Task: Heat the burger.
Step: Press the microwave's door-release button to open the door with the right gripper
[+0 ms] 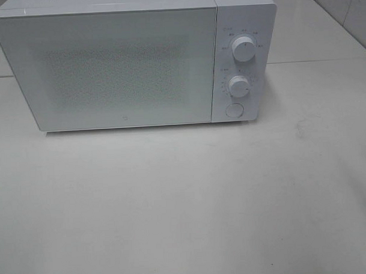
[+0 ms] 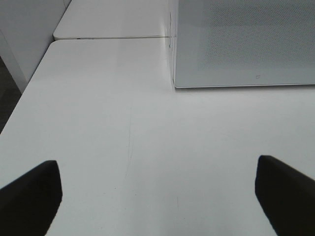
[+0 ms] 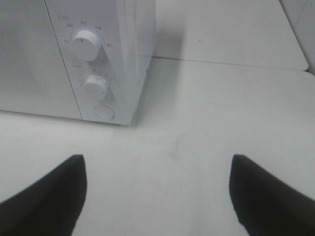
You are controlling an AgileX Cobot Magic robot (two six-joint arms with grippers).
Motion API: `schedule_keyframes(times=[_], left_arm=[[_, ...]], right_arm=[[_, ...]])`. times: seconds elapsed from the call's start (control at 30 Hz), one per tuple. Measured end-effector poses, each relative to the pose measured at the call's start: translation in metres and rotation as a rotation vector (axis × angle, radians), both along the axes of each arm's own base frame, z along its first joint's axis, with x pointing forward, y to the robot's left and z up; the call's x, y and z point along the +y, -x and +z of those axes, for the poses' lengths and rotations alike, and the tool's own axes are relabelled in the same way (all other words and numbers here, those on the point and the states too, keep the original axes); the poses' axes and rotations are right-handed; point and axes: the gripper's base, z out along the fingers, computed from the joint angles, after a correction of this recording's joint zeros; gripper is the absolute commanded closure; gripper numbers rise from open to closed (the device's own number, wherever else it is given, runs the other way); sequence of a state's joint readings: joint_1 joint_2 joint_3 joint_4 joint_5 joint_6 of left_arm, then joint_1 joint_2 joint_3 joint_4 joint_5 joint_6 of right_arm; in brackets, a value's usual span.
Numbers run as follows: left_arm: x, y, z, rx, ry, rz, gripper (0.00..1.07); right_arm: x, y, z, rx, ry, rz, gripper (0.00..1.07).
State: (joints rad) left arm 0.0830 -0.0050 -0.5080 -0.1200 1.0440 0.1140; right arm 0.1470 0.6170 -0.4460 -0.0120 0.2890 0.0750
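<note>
left hand (image 2: 157, 164) and right hand (image 3: 157, 160) — both spread wide, gripping nothing.

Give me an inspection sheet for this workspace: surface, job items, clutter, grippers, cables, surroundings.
Surface: white table, bare in front of the microwave, with faint scuff marks.
Job's things: microwave door shut; upper dial, lower dial and round button on its right panel; burger not in view.
Clutter: nothing seen.
Grippers: left gripper open, holding nothing; right gripper open, holding nothing.
Cables: nothing seen.
Surroundings: second white tabletop behind the microwave; tiled wall at far right.
</note>
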Motion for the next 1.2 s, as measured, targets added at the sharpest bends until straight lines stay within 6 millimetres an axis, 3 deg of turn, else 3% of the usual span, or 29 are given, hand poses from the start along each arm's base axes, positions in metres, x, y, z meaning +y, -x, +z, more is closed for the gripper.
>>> schedule_keyframes(times=[0.43, 0.53, 0.87, 1.2], left_arm=[[0.000, 0.000, 0.000, 0.000, 0.000, 0.000, 0.07], [0.000, 0.000, 0.000, 0.000, 0.000, 0.000, 0.07], [0.000, 0.000, 0.000, 0.000, 0.000, 0.000, 0.07], [0.000, 0.000, 0.000, 0.000, 0.000, 0.000, 0.07]], right_arm=[[0.008, -0.053, -0.015, -0.048, -0.009, 0.003, 0.31], [0.010, -0.064, -0.027, -0.080, 0.013, 0.020, 0.31], [0.011, -0.073, -0.062, -0.190, 0.000, 0.011, 0.31], [0.007, -0.074, -0.100, -0.188, 0.007, -0.095, 0.31]])
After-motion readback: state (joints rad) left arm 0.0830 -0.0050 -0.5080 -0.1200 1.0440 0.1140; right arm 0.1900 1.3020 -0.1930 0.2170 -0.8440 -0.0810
